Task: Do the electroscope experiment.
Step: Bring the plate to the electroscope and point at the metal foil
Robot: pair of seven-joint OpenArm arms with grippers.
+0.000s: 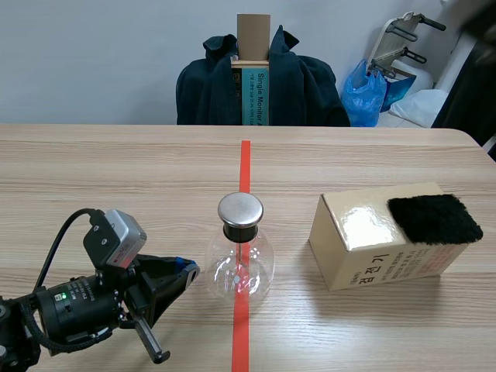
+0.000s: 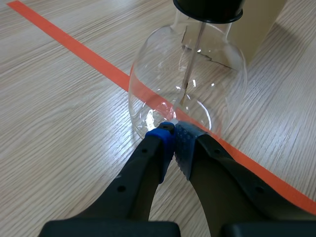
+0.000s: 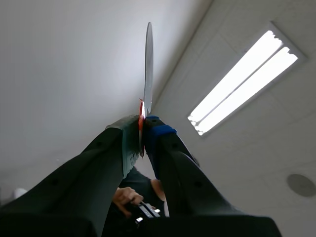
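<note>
The electroscope (image 1: 240, 260) is a clear glass flask with a black stopper, a round metal cap (image 1: 240, 209) and a thin rod inside. It stands on the orange-red tape line at the table's middle. My left gripper (image 1: 186, 271) lies low just left of it. In the left wrist view the left gripper (image 2: 174, 132) is shut on nothing, its tips right at the base of the flask (image 2: 187, 84). My right gripper (image 3: 142, 133) points up at the ceiling, shut on a flat, round pale paddle (image 3: 148, 69) seen edge-on, with a red bit at the pads.
A tan cardboard box (image 1: 364, 244) lies right of the flask with a black fur pad (image 1: 434, 217) on top. Behind the far edge are a chair with a dark jacket (image 1: 302, 85) and a blue bag (image 1: 364, 93). A person's hand (image 3: 126, 196) shows below the right gripper.
</note>
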